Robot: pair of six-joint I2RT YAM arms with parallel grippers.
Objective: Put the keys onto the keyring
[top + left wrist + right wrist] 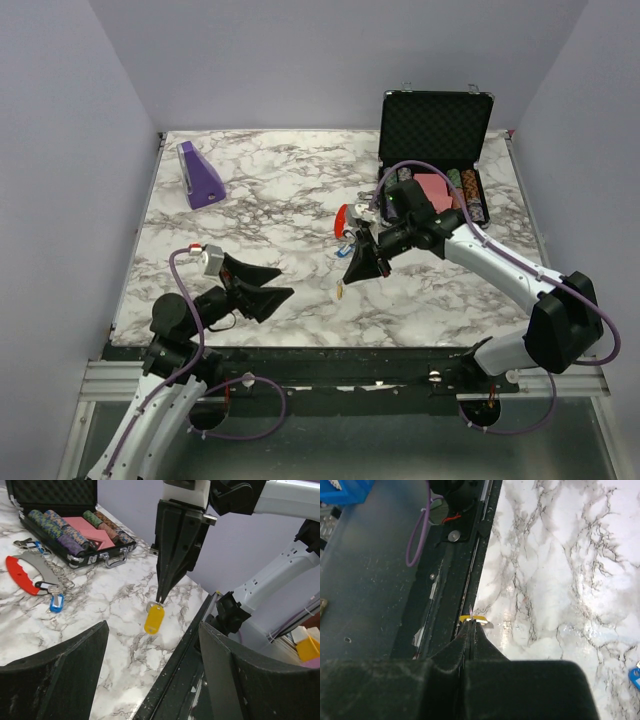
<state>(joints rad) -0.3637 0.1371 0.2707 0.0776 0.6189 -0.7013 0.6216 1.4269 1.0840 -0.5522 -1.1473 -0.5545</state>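
Right end effector (161, 600) holds yellow key (154, 619) vertical, head down.

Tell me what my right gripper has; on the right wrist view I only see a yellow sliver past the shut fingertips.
Observer: The right gripper is shut on the metal end of the yellow key; the plastic head dangles below the tips.
Operator: Where is the keyring?
Observer: The keyring lies flat on the table, just in front of the open poker chip case.
Operator: And the left gripper?
Observer: The left gripper is open and empty, pointing toward the yellow key.
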